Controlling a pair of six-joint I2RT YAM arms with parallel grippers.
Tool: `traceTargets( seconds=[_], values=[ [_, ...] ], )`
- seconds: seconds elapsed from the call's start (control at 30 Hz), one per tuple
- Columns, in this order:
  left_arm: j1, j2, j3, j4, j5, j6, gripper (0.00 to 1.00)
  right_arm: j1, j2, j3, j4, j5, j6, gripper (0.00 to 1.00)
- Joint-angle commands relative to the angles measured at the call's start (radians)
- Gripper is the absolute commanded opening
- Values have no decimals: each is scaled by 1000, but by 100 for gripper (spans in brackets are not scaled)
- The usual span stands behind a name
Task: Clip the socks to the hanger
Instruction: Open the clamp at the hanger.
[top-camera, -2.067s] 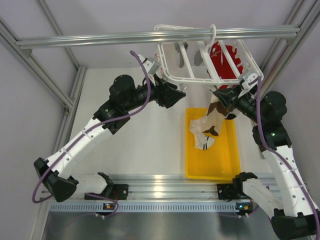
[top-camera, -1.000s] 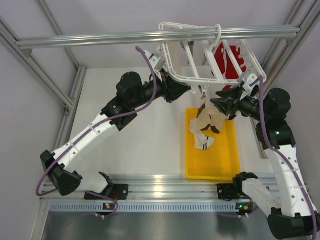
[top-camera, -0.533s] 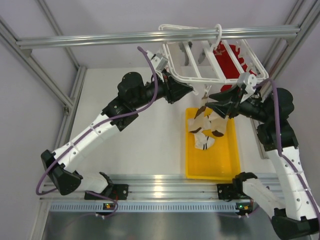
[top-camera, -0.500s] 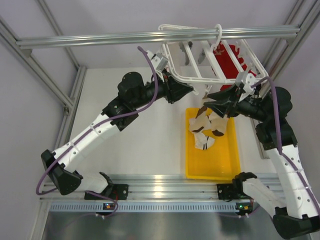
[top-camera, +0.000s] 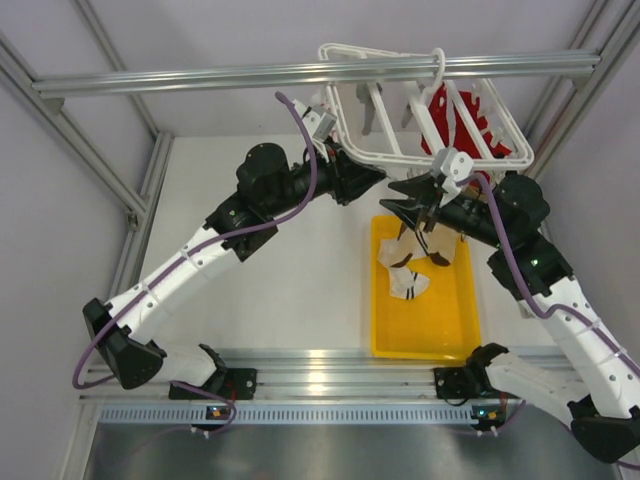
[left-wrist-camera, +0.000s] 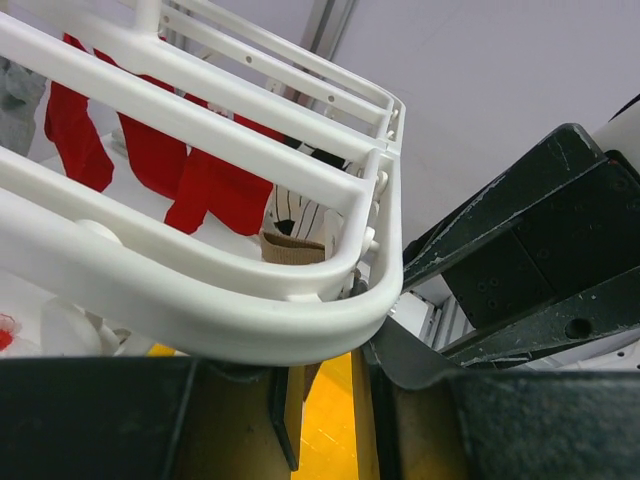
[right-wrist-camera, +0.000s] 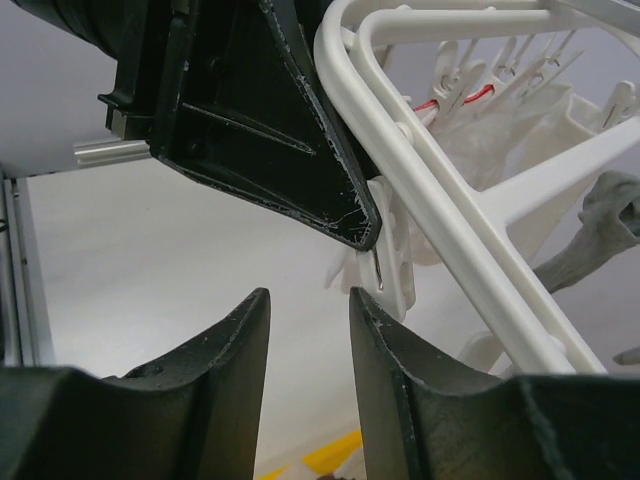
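Note:
The white hanger (top-camera: 400, 157) hangs by its hook from the top rail. My left gripper (top-camera: 372, 180) is shut on its near left corner; the rim (left-wrist-camera: 200, 290) lies across my fingertips in the left wrist view. My right gripper (top-camera: 395, 198) is open and empty, just right of the left one and under that corner; its fingers (right-wrist-camera: 240, 350) point at a dangling clip (right-wrist-camera: 395, 260). Cream and brown socks (top-camera: 405, 272) lie piled in the yellow tray below. One sock end (left-wrist-camera: 295, 240) shows under the frame; I cannot tell if it is clipped.
The yellow tray (top-camera: 420, 325) sits on the table right of centre. A red garment (top-camera: 455, 115) and grey pieces (top-camera: 370, 115) hang from the hanger's far side. An aluminium rail (top-camera: 200, 78) crosses overhead. Frame posts stand at both sides.
My right gripper held a sock up near the hanger, then let it go. It has opened and swung left toward my left gripper. The left gripper moved onto the hanger corner.

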Motion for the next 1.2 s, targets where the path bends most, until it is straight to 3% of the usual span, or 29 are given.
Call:
traceTargets(
  seconds=[0.0, 0.37, 0.67, 1.0, 1.17],
  values=[
    [-11, -7, 37, -7, 38, -8, 0, 30, 15, 56, 89, 152, -64, 38],
    [-11, -9, 35, -17, 23, 0, 0, 47, -67, 16, 65, 211, -140, 31],
    [-11, -9, 49, -46, 41, -9, 0, 49, -47, 16, 52, 213, -176, 40],
    [-15, -4, 69, -69, 43, -11, 0, 49, -47, 10, 25, 94, -183, 37],
    [-15, -3, 67, -64, 48, -25, 0, 53, -50, 4, 15, 129, -208, 40]
  ],
)
